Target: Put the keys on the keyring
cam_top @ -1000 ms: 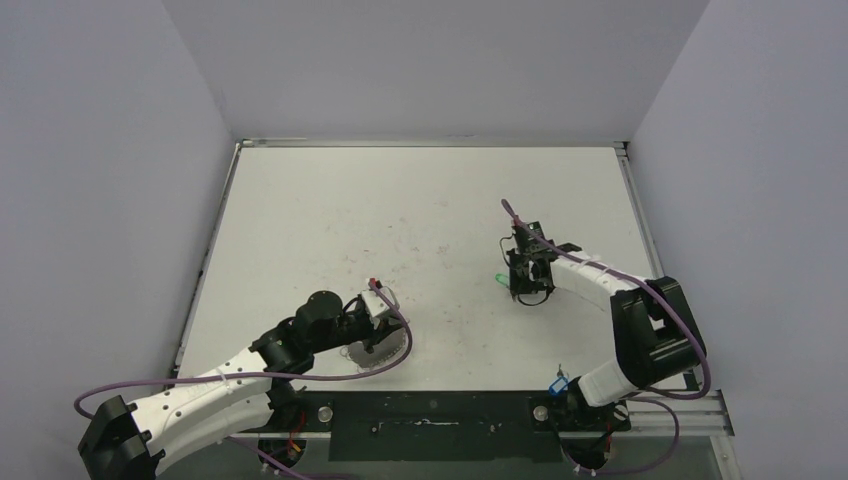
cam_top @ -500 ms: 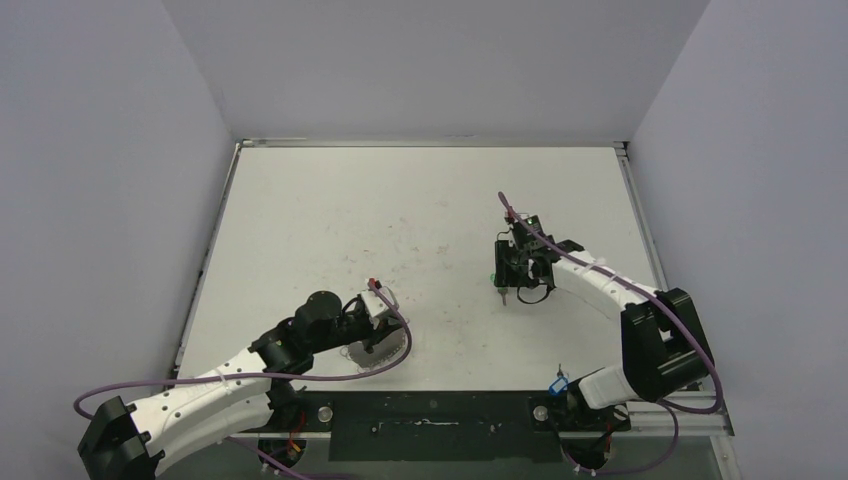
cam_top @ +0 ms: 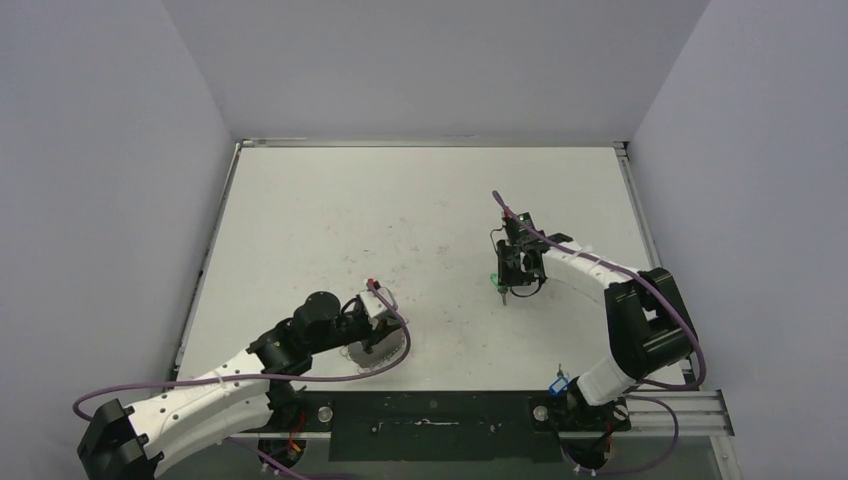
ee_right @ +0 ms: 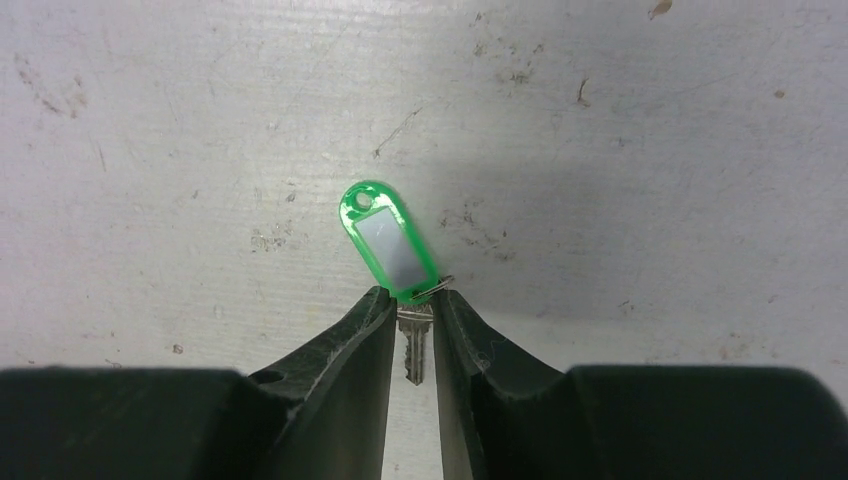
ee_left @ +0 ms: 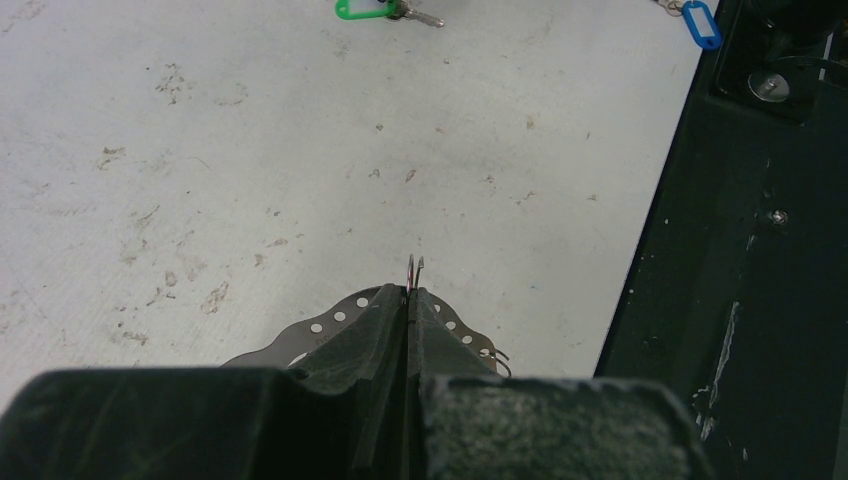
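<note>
The right gripper point(ee_right: 413, 297) has slid over the green key point(ee_right: 388, 238), fingers parted astride its blade though a firm clamp cannot be told, so pickup looks imminent, while at 8 o'clock from it the left gripper point(ee_left: 411, 293) stays pinched on the keyring point(ee_left: 339, 318).

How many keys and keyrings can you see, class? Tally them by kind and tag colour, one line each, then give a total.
green-tagged key: 1
blue-tagged key: 1
keyring: 1
Total: 3
</note>
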